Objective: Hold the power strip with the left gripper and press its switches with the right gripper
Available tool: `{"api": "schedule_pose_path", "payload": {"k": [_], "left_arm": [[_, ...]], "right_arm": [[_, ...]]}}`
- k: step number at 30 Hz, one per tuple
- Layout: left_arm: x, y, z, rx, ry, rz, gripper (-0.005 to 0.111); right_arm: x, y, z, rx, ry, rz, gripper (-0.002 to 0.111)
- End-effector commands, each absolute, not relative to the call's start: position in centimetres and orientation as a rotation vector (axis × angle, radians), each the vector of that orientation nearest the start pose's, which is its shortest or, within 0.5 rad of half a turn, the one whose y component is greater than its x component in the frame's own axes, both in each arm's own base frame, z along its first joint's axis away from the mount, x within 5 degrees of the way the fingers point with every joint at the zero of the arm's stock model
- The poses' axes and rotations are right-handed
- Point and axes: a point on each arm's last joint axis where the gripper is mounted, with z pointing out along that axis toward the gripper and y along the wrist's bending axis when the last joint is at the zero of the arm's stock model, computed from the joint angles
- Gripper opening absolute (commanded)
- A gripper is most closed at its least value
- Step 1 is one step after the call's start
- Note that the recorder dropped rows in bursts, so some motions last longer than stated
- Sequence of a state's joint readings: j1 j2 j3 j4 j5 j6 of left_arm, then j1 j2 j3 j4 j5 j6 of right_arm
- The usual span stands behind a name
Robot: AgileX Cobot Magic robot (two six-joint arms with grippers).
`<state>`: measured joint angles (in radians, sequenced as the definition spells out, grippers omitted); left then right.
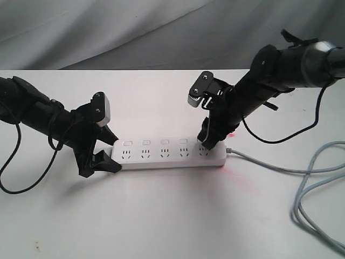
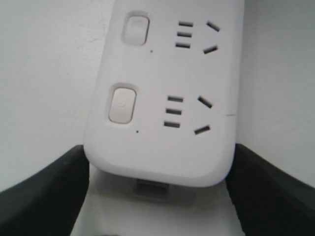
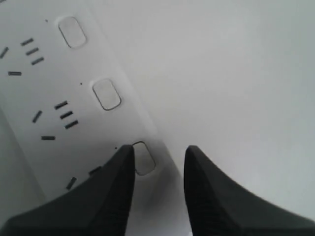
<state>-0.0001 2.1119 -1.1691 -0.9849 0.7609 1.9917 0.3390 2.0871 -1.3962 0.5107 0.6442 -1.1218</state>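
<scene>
The white power strip [image 1: 167, 155] lies across the table's middle, with its grey cord [image 1: 280, 168] leaving the right end. My left gripper [image 1: 109, 151] is shut on the strip's left end; in the left wrist view its black fingers [image 2: 54, 187] press both sides of the strip [image 2: 162, 152]. Two switches [image 2: 122, 104] show there. My right gripper [image 1: 205, 141] stands over the strip's right end, slightly open with nothing between its fingers. One fingertip [image 3: 123, 162] overlaps the end switch [image 3: 144, 158]. A red glow [image 1: 229, 171] falls on the table there.
The grey cord loops [image 1: 318, 189] over the table's right side. A loose black cable [image 1: 11, 178] hangs from the left arm. A grey cloth [image 1: 135, 32] hangs behind the white table [image 1: 161, 216].
</scene>
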Motion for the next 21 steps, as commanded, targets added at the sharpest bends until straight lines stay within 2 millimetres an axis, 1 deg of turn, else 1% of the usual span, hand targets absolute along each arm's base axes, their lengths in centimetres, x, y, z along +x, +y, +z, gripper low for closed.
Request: {"api": "schedule_pose_path", "payload": {"k": [1,2,3,5,7,10,12,14,17,18,21], "left_arm": [[37.8,-5.3,10.0,1.481,2.090,-0.513,0.054],[37.8,-5.3,10.0,1.481,2.090,-0.513,0.054],[37.8,-5.3,10.0,1.481,2.090,-0.513,0.054],[37.8,-5.3,10.0,1.481,2.090,-0.513,0.054],[37.8,-5.3,10.0,1.481,2.090,-0.513,0.054],[37.8,-5.3,10.0,1.481,2.090,-0.513,0.054],[37.8,-5.3,10.0,1.481,2.090,-0.513,0.054],[37.8,-5.3,10.0,1.481,2.090,-0.513,0.054],[37.8,-5.3,10.0,1.481,2.090,-0.513,0.054],[37.8,-5.3,10.0,1.481,2.090,-0.513,0.054],[37.8,-5.3,10.0,1.481,2.090,-0.513,0.054]], "right_arm": [[38.6,16.3,20.1,-1.352,2.177,0.249,0.032],[38.4,16.3,21.1,-1.336,2.158,0.250,0.032],[38.1,16.2,22.6,-1.313,2.126,0.250,0.032],[37.6,16.1,24.4,-1.303,2.087,0.239,0.032],[37.0,16.2,25.4,-1.295,2.076,0.267,0.032],[36.2,16.3,25.6,-1.290,2.098,0.338,0.029],[35.6,16.0,25.7,-1.274,2.100,0.330,0.025],[34.9,15.6,25.7,-1.236,2.099,0.319,0.019],[33.4,15.1,26.2,-1.173,2.059,0.262,0.002],[33.0,14.8,26.3,-1.142,2.047,0.242,0.000],[31.3,14.2,26.2,-1.108,2.001,0.187,0.000]]}}
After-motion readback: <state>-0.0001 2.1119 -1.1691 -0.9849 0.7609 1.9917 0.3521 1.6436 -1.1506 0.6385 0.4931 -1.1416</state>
